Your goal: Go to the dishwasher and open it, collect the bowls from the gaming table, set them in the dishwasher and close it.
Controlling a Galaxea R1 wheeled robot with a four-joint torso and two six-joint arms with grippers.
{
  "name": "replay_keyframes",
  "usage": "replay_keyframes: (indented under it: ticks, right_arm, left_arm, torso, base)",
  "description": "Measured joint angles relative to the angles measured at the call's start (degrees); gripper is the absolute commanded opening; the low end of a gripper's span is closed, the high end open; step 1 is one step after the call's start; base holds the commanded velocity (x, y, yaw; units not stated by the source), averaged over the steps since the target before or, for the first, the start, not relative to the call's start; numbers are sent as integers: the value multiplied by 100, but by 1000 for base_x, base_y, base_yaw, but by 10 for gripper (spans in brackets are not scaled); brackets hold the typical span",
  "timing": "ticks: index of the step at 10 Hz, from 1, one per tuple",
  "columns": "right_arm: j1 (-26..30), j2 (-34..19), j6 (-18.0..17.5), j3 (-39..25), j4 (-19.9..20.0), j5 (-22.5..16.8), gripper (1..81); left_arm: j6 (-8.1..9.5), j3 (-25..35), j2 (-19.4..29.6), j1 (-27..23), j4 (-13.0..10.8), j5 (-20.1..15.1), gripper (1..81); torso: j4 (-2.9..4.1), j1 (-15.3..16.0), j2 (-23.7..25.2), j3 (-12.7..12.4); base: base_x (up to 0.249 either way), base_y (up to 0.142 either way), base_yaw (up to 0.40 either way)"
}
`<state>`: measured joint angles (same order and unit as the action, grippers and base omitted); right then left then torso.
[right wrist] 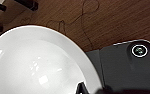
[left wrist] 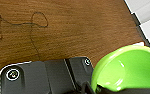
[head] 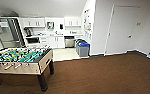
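Dishwasher [head: 69,42]: steel front, upper middle of head view, in far kitchen.
Green bowl [left wrist: 127,71]: at left wrist, above brown carpet [left wrist: 66,27].
White bowl [right wrist: 38,65]: at right wrist.
Finger state: cannot tell, both.
Foosball table [head: 21,58]: lower left.

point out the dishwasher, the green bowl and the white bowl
dishwasher [head: 69,42], head view, middle of its steel front under the counter
green bowl [left wrist: 131,72], left wrist view, inside wall of the bowl
white bowl [right wrist: 38,70], right wrist view, glossy inner bottom
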<state>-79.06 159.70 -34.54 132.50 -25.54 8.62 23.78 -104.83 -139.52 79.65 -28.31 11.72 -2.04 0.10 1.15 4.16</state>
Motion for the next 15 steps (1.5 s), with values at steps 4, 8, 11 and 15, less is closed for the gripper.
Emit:
replay_keyframes:
  ticks: [4,8,11,15]
  right_arm:
    - [-22,0,0,7,-1,-2,10]
    - [-13,-5,2,39,-1,-2,10]
    - [-16,-5,0,39,-4,0,10]
    - [-22,0,2,39,-4,2,10]
  left_arm:
    - [2,6,0,15,0,-9,10]
    - [2,28,11,15,0,7,10]
    - [2,30,11,17,0,5,10]
    - [2,30,13,30,0,16,10]
  torso:
    - [0,0,2,0]
    - [0,0,2,0]
    - [0,-5,2,0]
    - [0,-5,2,0]
  base:
    - [133,0,0]
    - [134,31,0]
    - [134,0,0]
    - [137,0,0]
